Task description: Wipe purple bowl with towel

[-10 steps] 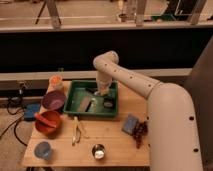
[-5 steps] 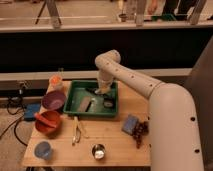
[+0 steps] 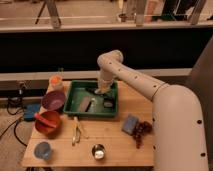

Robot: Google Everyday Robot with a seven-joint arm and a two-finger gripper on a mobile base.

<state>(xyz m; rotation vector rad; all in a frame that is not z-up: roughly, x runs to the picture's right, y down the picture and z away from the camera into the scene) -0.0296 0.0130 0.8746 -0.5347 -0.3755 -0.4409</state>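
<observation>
The purple bowl [image 3: 53, 100] sits on the wooden table's left side, just left of a green tray [image 3: 75, 95]. My gripper [image 3: 101, 91] reaches down over the tray near its back middle, about a hand's width right of the bowl. A small light-grey patch that may be the towel [image 3: 107, 103] lies in the tray just below and right of the gripper. I cannot tell whether the gripper touches it. A tan-brown rectangular piece [image 3: 85, 104] lies in the tray's left half.
An orange-red bowl [image 3: 48, 122] stands in front of the purple one, with an orange cup [image 3: 56, 81] behind it. A blue cup [image 3: 43, 150], a metal cup [image 3: 98, 151], a yellow utensil [image 3: 76, 131], a blue pad [image 3: 131, 124] and dark grapes [image 3: 143, 129] lie along the front.
The gripper stays above the tray and has shifted only slightly. The bowls and other objects have not moved.
</observation>
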